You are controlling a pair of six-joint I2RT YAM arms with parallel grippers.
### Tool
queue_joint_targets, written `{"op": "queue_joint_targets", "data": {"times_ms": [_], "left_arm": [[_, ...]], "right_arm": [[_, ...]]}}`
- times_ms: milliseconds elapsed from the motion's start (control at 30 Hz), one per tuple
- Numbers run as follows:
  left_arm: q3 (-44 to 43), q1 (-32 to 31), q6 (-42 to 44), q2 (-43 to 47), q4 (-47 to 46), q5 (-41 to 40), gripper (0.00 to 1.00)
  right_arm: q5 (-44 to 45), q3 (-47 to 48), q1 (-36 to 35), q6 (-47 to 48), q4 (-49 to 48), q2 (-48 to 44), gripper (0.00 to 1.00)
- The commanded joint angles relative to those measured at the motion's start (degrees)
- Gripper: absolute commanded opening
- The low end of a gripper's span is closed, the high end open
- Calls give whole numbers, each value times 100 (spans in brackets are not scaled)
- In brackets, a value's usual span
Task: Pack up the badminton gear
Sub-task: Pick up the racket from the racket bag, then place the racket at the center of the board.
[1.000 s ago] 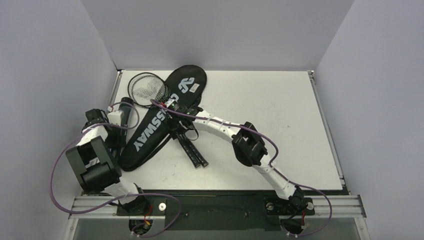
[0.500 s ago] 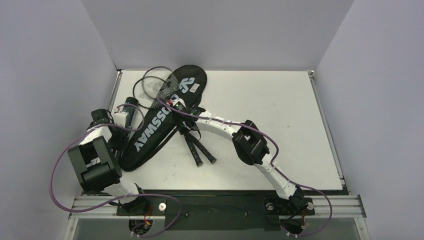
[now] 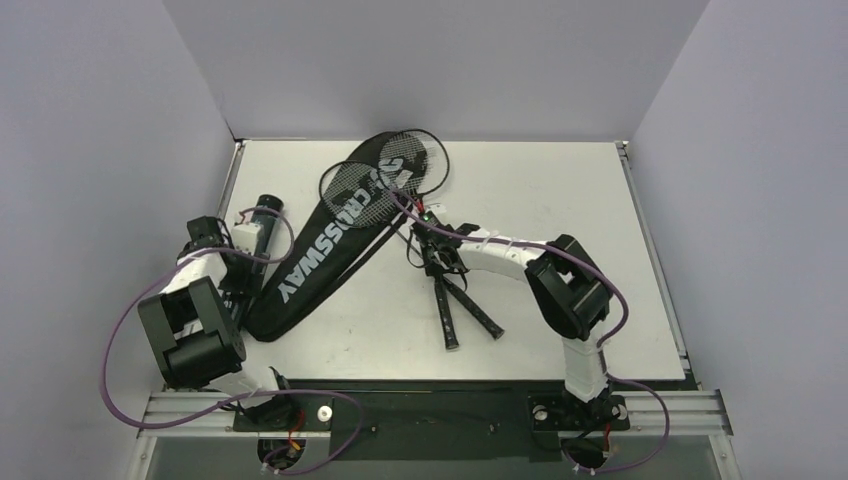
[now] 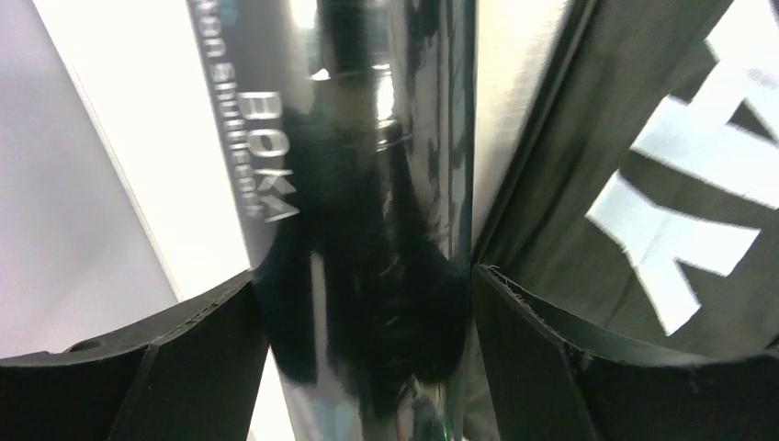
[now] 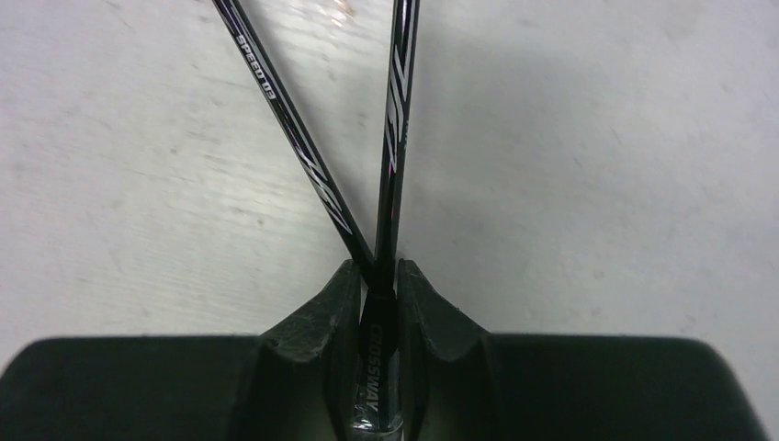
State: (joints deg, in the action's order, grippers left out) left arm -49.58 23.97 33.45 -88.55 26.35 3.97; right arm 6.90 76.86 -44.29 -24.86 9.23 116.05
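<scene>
Our right fingers [image 5: 317,322] clamp both rackets [image 3: 418,165] at their crossed shafts, heads over the bag [image 3: 300,270] near the table's [image 3: 560,200] far edge. Left fingers [image 4: 184,349] straddle the tube [image 4: 367,138] by the left edge; we cannot tell whether they grip it. We should hold the shafts firmly and guide the heads in squarely.

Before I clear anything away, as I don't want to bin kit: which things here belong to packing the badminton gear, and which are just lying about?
Belongs: two rackets, racket bag, black tube.
Not part of it: table, walls.
</scene>
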Motion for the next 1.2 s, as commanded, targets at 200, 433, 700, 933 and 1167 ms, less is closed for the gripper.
{"op": "queue_joint_targets", "data": {"times_ms": [200, 433, 700, 933, 1167], "left_arm": [[-815, -190, -96, 666, 957, 508, 87], [-1029, -1328, -251, 957, 1363, 673, 87], [-1463, -3317, -34, 143, 1381, 974, 88], [-2165, -3755, 55, -1110, 1321, 1042, 88], [-2013, -4037, 171, -1588, 1000, 878, 80]], "right_arm": [[1226, -2024, 351, -1158, 682, -1173, 0], [1056, -2925, 671, -1260, 373, -2105, 0], [722, -3204, 748, -895, 99, -2805, 0], [626, -3269, 751, -779, -99, -3229, 0], [925, -3186, 941, -805, 127, -3745, 0]]}}
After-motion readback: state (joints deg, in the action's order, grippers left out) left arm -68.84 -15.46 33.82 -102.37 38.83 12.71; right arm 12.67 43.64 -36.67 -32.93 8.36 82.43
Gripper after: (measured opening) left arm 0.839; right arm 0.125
